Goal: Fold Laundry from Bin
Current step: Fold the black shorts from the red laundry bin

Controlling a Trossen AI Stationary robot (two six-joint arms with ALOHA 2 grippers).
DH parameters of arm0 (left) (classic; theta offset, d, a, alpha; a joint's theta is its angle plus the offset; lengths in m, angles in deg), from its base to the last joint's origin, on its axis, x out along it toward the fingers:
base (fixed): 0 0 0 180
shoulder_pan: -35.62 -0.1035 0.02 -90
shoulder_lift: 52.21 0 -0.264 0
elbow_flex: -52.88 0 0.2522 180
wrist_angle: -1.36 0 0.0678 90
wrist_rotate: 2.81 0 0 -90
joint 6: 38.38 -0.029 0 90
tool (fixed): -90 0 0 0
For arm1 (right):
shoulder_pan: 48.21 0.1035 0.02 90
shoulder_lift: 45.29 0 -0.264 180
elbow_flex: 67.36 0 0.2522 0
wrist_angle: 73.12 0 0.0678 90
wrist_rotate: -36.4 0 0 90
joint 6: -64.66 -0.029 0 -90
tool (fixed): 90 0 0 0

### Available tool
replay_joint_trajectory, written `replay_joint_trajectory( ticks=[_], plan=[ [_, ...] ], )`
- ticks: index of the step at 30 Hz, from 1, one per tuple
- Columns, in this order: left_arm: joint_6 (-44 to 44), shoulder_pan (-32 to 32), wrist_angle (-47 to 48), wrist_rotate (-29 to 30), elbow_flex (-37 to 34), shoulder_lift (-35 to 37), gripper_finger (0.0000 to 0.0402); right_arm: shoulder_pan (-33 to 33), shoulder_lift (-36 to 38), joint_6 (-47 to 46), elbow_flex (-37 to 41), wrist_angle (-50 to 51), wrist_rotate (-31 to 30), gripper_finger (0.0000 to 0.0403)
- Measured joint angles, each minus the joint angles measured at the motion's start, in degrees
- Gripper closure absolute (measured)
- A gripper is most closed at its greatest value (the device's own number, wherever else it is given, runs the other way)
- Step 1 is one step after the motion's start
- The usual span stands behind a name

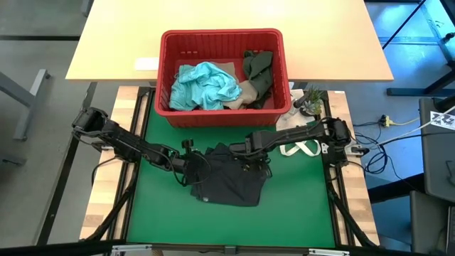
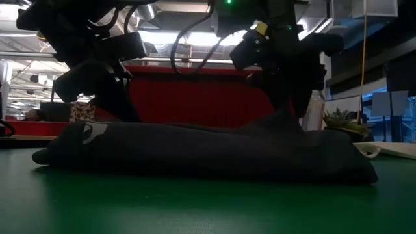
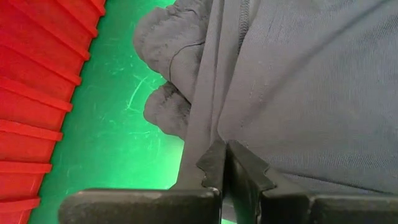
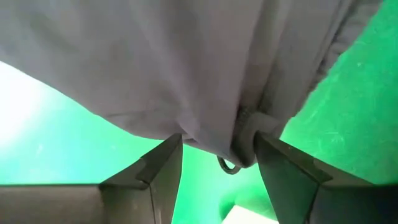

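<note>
The dark garment (image 1: pixel 229 181) lies left-to-right on the desk (image 1: pixel 298 213), just near of the bin (image 1: pixel 222 114). Left gripper (image 1: pixel 189 169) pinches its left edge shut; right gripper (image 1: pixel 245 151) straddles the far edge, half open.

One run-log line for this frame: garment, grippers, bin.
black garment flat on green mat | left gripper shut on its edge | right gripper jaws apart around a fold | red bin holds teal garment
</note>
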Motion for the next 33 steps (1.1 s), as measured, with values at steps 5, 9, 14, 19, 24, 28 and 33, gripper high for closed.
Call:
replay_joint_trajectory(
  ticks=[5, 9, 14, 19, 24, 28, 33],
  plan=[
    [-0.1, 0.0, 0.0, 0.0, 0.0, 0.0, 0.0390, 0.0, 0.0, 0.0, 0.1, -0.2, -0.7, 0.0218],
    [0.9, 0.0, 0.0, 0.7, 0.0, 0.0, 0.0390, 0.0, 0.0, -1.2, 0.1, -0.2, -3.6, 0.0277],
    [2.4, 0.0, 0.0, 4.0, 0.0, 0.0, 0.0390, 0.0, 0.0, -4.1, 0.1, 0.1, -7.5, 0.0386],
    [2.4, 0.0, 0.0, 5.9, 0.0, 0.0, 0.0390, 0.0, 0.0, -8.7, -0.7, 4.6, -12.9, 0.0377],
    [2.5, 0.6, -0.1, 9.8, 0.0, 0.0, 0.0390, 0.0, 0.0, -15.4, -0.8, 8.9, -17.6, 0.0397],
    [2.6, 1.0, -0.2, 14.8, 0.0, 0.0, 0.0390, -0.1, 0.0, -17.7, -0.8, 9.0, -19.2, 0.0389],
    [2.9, -0.5, -0.1, 14.5, 0.0, 0.0, 0.0390, -2.2, 0.0, -18.1, -0.4, 6.3, -21.9, 0.0397]
  ],
)
